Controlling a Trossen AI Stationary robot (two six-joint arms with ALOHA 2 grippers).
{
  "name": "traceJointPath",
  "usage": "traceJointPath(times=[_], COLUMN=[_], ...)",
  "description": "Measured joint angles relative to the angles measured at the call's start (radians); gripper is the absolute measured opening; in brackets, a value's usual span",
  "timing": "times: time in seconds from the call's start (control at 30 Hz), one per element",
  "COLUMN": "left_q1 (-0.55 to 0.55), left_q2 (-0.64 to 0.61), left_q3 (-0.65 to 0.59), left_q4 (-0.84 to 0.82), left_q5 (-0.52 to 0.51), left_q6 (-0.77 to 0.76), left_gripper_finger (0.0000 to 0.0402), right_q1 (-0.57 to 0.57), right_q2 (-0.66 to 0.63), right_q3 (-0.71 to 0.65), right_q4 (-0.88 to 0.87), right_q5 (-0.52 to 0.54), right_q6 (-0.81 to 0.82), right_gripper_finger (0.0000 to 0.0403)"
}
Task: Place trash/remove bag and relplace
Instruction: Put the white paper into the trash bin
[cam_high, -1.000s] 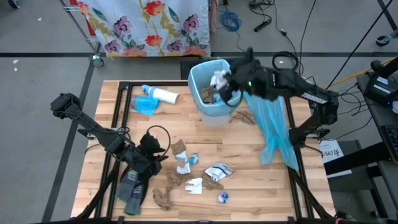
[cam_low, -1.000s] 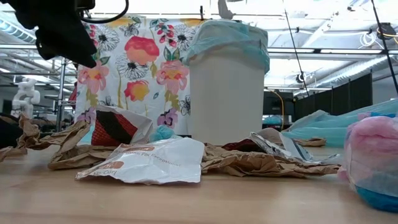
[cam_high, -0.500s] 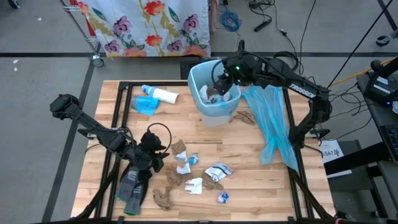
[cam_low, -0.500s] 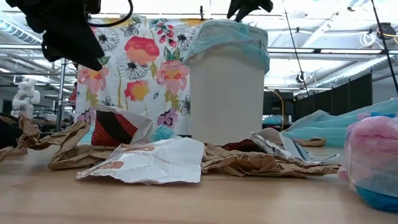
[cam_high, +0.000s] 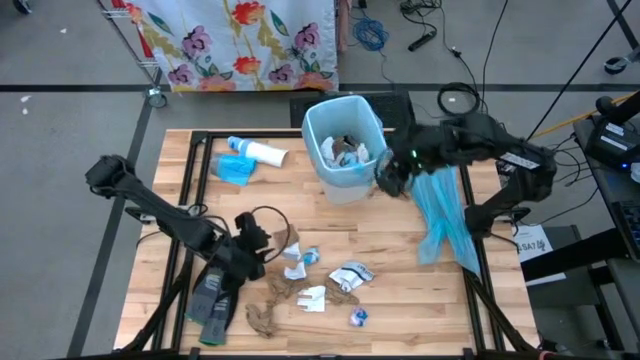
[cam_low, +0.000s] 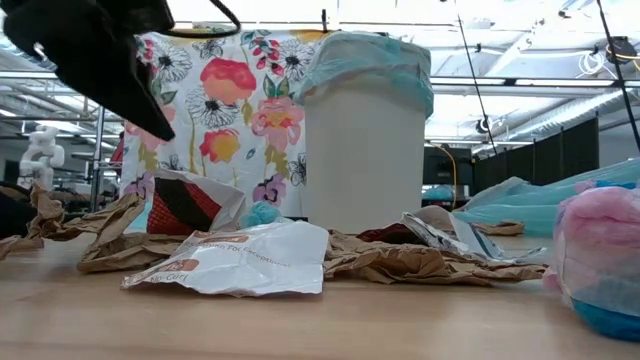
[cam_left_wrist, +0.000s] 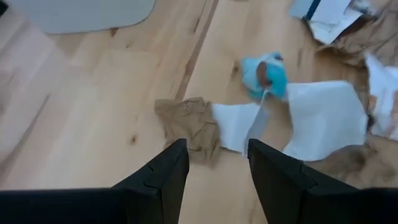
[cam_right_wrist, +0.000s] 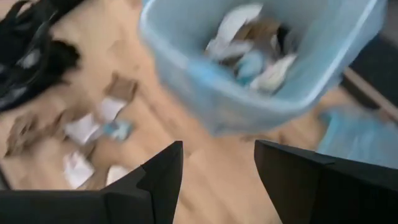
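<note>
Crumpled brown paper wads, white scraps and blue-tinted wrappers (cam_high: 318, 272) lie scattered on the front middle of the light wooden table (cam_high: 400, 300); more trash (cam_high: 345, 152) sits inside the pale bin lined with a light blue bag (cam_high: 344, 147) at the back middle. Bare wood shows between bin and litter and toward the front right corner. The left gripper (cam_high: 262, 243), fingers apart and empty, hangs just beside the nearest brown wad (cam_left_wrist: 189, 121). The right gripper (cam_high: 388, 178), fingers spread and empty, is right of the bin, near its rim. A loose light blue plastic bag (cam_high: 440, 215) trails along the table's right edge.
</note>
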Motion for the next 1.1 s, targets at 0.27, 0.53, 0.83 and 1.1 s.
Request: traceJointPath(times=[0.27, 0.53, 0.83, 1.1], left_q1=[0.052, 0.126, 0.178, 0.189], left_q2=[0.100, 0.192, 0.276, 0.286], left_q3=[0.001, 0.001, 0.001, 0.045], left_q4=[0.191, 0.214, 0.294, 0.271], left_q5=[0.066, 0.230, 0.363, 0.404], left_q6=[0.217, 0.255, 0.292, 0.268], left_gripper_finger=[0.0171, 0.0171, 0.0143, 0.0010], right_q1=[0.269, 0.525, 0.756, 0.884], right_q2=[0.000, 0.009, 0.065, 0.178], right_q3=[-0.010, -0.010, -0.011, -0.051], right_q4=[-0.030, -0.031, -0.031, -0.029], right_q5=[0.048, 0.200, 0.330, 0.397], right_q6=[0.229, 0.492, 0.731, 0.908], right_gripper_finger=[0.0190, 0.0189, 0.0189, 0.0184])
